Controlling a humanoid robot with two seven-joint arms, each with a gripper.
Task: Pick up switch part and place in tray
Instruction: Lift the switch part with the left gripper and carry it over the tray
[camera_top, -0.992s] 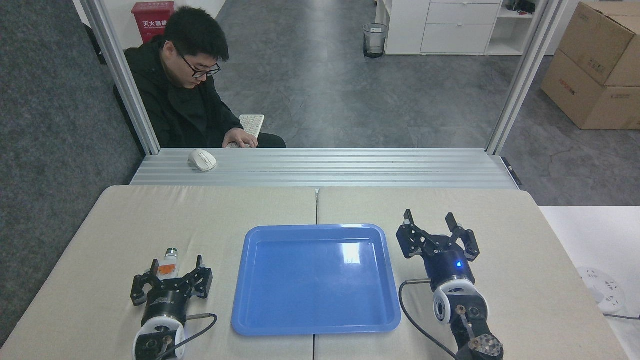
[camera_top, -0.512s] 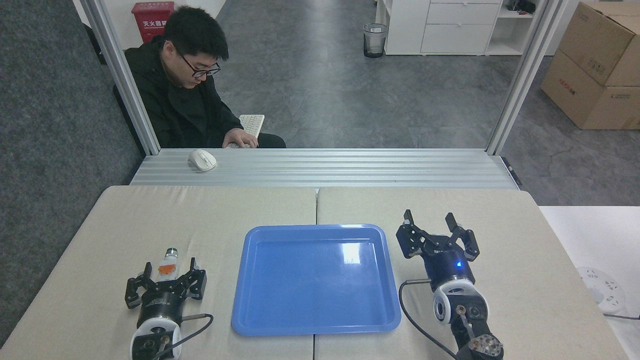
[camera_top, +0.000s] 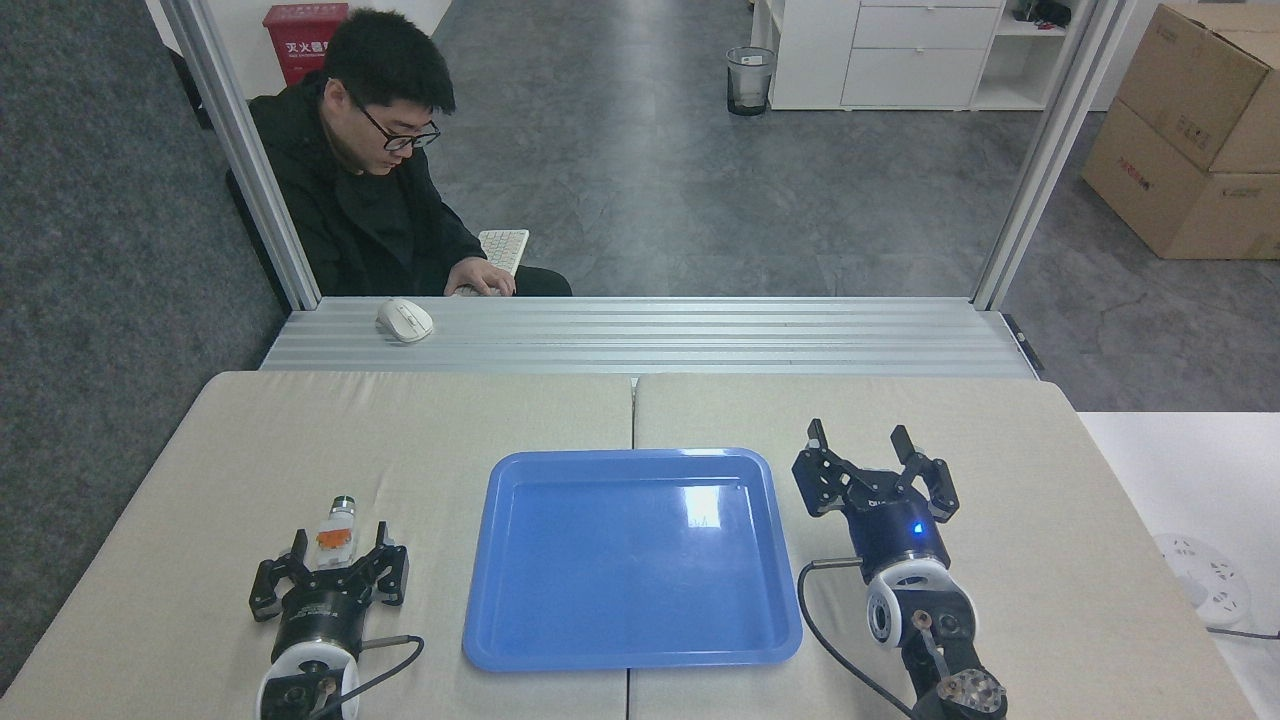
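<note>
Left fingers (camera_top: 380, 535) have narrowed around switch part (camera_top: 337, 533).

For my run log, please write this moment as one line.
left gripper: open, around switch part | right gripper: open, idle | tray: empty | stage: pre-grasp

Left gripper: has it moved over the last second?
Yes. The left gripper has drawn back toward the robot and slightly left, away from the blue tray; the switch part now shows more fully.

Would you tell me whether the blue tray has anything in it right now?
Empty: the tray shows only bare blue floor with glare. The switch part lies outside it on the table, by the left gripper.
</note>
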